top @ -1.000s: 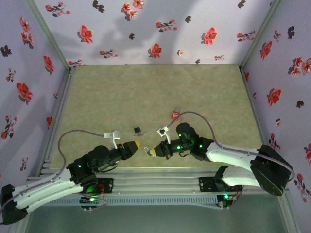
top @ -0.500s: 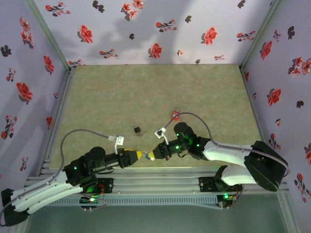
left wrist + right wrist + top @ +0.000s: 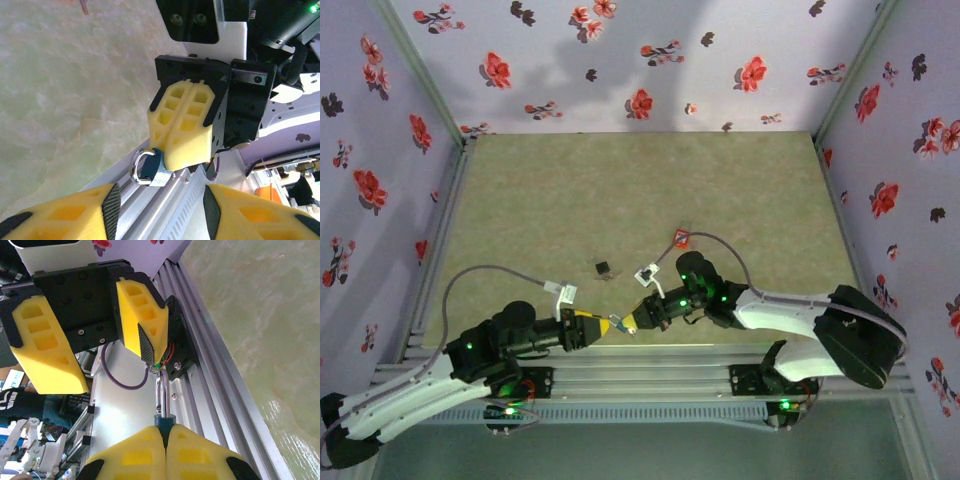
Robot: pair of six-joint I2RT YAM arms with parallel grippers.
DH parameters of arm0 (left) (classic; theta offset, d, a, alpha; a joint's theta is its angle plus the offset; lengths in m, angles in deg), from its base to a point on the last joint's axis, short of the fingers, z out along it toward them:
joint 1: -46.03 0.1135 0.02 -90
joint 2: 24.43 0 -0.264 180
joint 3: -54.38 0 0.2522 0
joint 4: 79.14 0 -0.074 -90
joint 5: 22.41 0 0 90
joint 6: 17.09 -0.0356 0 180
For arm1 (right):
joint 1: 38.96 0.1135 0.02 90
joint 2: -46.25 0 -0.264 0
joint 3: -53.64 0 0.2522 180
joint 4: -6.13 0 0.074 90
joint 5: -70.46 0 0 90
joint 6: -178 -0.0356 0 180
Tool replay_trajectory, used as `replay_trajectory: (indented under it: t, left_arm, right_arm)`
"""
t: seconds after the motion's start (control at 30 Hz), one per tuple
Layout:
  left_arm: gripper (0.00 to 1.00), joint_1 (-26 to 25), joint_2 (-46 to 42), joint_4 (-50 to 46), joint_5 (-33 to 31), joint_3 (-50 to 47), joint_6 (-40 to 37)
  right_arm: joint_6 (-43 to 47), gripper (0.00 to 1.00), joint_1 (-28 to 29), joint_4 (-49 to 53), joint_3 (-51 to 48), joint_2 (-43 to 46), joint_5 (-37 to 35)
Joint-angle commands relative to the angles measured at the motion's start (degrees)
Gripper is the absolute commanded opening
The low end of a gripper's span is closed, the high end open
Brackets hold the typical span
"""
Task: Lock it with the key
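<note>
A small blue padlock [image 3: 151,169] with a silver shackle [image 3: 162,390] is pinched in my right gripper [image 3: 165,437], which is shut on its body. The shackle points at my left gripper [image 3: 157,212], whose yellow fingers [image 3: 141,315] stand open a short way in front of the lock, with nothing between them. Seen from above, the two grippers meet tip to tip, left gripper [image 3: 601,325] and right gripper [image 3: 631,321], over the near table edge. A small red-and-metal piece [image 3: 680,237], apparently the key, lies on the mat behind the right arm.
A small black object [image 3: 603,267] lies on the green mat [image 3: 620,190] just beyond the grippers. Aluminium rails [image 3: 650,365] run along the near edge under both grippers. Flowered walls close in the left, right and back sides.
My left gripper has swung toward the near edge and closer to the padlock, now nearly touching the right gripper's tips. The right gripper, still shut on the padlock, has barely shifted.
</note>
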Motion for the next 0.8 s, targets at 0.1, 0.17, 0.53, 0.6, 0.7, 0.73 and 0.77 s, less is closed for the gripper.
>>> replay_trajectory:
  t: [0.1,0.17,0.53,0.6,0.7,0.73,0.77]
  left_arm:
    - [0.51,1.52,0.56,0.15,3.57,1.66,-1.74]
    - [0.51,2.09,1.44,0.97,4.51,1.50,-1.60]
    - [0.51,8.46,6.83,6.87,12.06,0.81,-0.24]
    - [0.51,9.54,7.25,8.48,13.53,0.48,0.29]
    - [0.49,10.65,7.90,10.97,15.60,-0.26,1.12]
    - [0.48,10.79,8.13,11.80,16.30,-0.53,1.38]
    - [0.46,10.99,8.36,12.83,17.13,-0.96,1.76]
  right_arm:
    - [-0.41,0.00,0.81,-2.20,1.80,-0.12,2.26]
    - [-0.12,0.00,0.86,-1.91,1.81,-0.19,2.17]
    - [0.37,0.00,1.46,-1.34,2.01,-0.15,2.38]
    - [0.54,0.00,1.49,-1.17,2.11,-0.14,2.43]
    - [0.67,0.00,1.59,-0.97,2.09,-0.10,2.35]
    - [0.68,0.00,1.59,-0.91,2.11,-0.04,2.41]
    - [0.67,0.00,1.57,-0.89,2.13,0.07,2.36]
